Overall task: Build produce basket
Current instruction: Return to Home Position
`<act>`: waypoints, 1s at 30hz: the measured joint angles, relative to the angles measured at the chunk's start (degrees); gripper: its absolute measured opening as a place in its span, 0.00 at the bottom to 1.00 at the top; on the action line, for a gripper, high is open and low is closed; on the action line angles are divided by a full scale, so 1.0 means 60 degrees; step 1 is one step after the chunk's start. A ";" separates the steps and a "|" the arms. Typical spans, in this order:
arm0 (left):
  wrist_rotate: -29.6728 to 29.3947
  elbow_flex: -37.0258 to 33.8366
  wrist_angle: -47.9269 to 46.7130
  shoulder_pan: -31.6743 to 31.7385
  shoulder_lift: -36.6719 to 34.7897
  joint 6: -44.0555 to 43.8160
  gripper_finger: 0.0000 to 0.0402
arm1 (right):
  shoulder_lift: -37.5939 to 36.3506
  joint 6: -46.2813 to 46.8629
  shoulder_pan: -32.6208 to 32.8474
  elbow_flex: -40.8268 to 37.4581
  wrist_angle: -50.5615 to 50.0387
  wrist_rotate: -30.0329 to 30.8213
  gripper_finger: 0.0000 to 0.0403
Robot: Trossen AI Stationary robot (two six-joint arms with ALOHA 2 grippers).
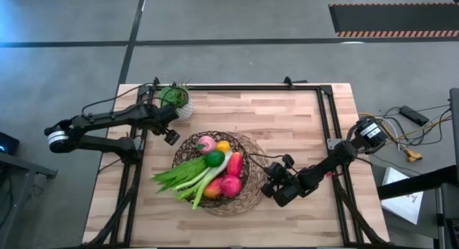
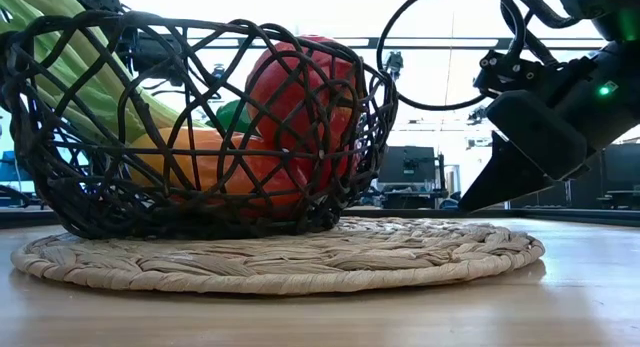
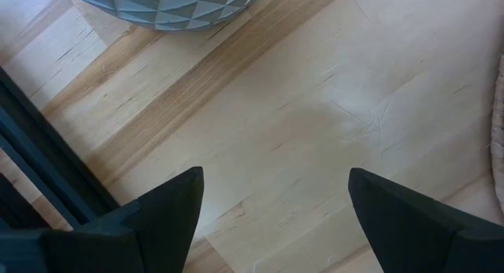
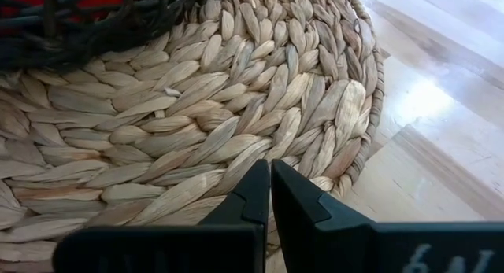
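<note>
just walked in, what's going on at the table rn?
The basket sits on the round placemat mid-table, already loaded with produce. Neither arm holds anything. The right gripper is shut, low at the placemat's right edge. The left gripper is open over bare table next to the potted plant. Packing looks done.

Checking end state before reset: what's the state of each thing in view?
basket: upright on placemat, loaded.
produce: in basket, greens overhanging rim.
placemat: flat on table.
left gripper: open, empty, near plant pot.
right gripper: shut, empty, at placemat edge.
plant pot: upright, near table corner.
</note>
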 joint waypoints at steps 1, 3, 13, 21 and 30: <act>0.0000 0.0000 0.0000 0.0000 0.0000 0.0000 0.75 | 0.0000 0.0000 0.0000 0.0000 0.0002 0.0000 0.02; 0.0000 0.0000 0.0000 0.0000 0.0000 0.0000 0.75 | 0.0000 0.0007 0.0000 -0.0030 0.0026 0.0030 0.02; 0.0000 0.0000 0.0000 0.0000 0.0000 0.0000 0.75 | 0.0000 -0.0777 0.0000 -0.0098 0.0389 0.0041 0.02; 0.0000 0.0000 0.0000 0.0000 0.0000 0.0000 0.75 | -0.0643 -0.1273 0.0005 -0.0674 0.0487 0.0036 0.02; 0.0000 0.0000 0.0000 0.0000 0.0000 0.0000 0.75 | -0.3869 -0.3899 0.0256 -0.3021 0.2839 -0.0618 0.02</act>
